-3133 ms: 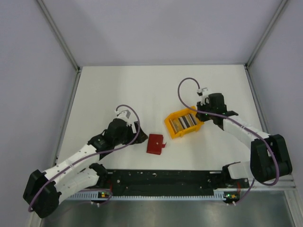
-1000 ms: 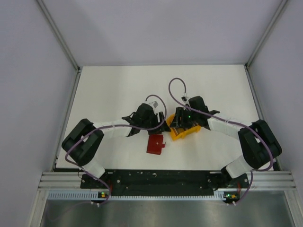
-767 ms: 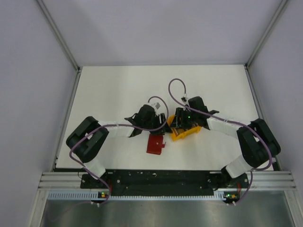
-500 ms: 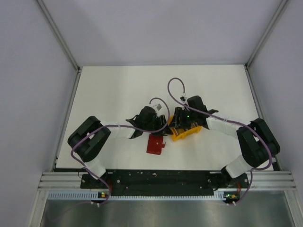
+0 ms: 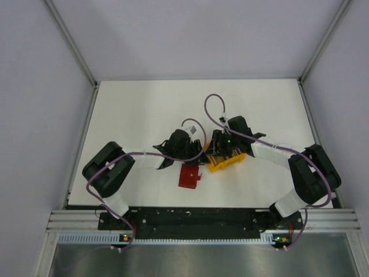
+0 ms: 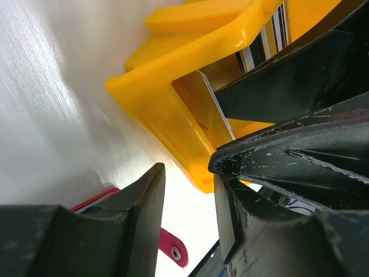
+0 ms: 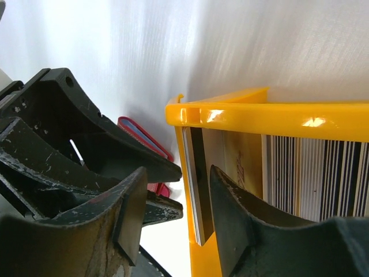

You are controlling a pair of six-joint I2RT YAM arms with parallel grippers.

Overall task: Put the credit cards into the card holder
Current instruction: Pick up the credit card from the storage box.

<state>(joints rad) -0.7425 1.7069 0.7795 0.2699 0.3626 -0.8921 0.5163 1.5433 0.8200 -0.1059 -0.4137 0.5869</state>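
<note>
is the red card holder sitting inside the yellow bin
No, the card holder lies on the table outside the yellow bin, beside it.

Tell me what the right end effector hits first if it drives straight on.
Probably the credit cards standing against the end wall of the yellow bin, between the fingers of the right end effector; that wall looks equally close, depth unclear.
</note>
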